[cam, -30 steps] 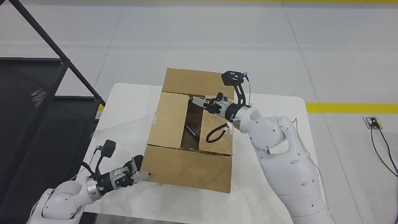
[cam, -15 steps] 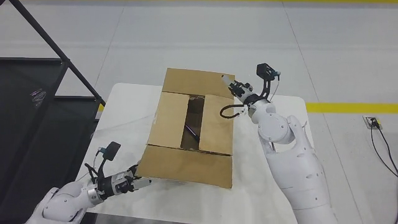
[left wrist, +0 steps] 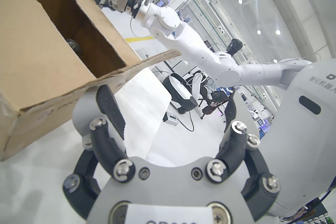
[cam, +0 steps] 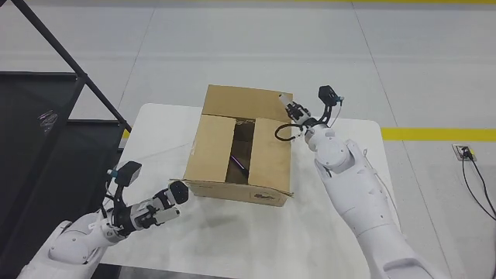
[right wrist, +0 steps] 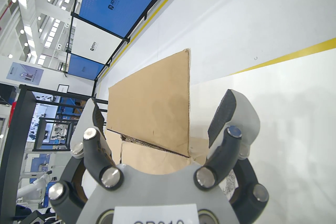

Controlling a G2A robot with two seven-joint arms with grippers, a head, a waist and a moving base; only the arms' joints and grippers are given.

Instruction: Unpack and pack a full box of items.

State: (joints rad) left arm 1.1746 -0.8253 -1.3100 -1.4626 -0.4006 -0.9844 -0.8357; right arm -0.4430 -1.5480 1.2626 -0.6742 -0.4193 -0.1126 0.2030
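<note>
So the cardboard box (cam: 209, 151) sits in the middle of the white counter (cam: 341, 217). Its far flap (cam: 244, 101) is folded outward, and the two side flaps are folded over the top with a slot between them. Through the slot I can see something dark and purplish (cam: 239, 160), no idea what it is. The big change is the near flap (cam: 240, 191). A second ago it's spread out flat toward the robot, and now from above it's just a thin strip along the box's front edge. From the left wrist camera its ragged edge juts out right over the left pincer (left wrist: 168, 104). That pincer is spread wide with nothing in it, and it sits just beside the box's near left corner (cam: 175, 200). Before, it's lower down at the corner of the spread-out flap. The right pincer (cam: 290, 111) is also spread and empty (right wrist: 162, 109). It hangs by the far right corner of the box, next to the far flap. A second ago it's over the right side flap. It pulls off to that corner half a second back and has barely budged since.
</note>
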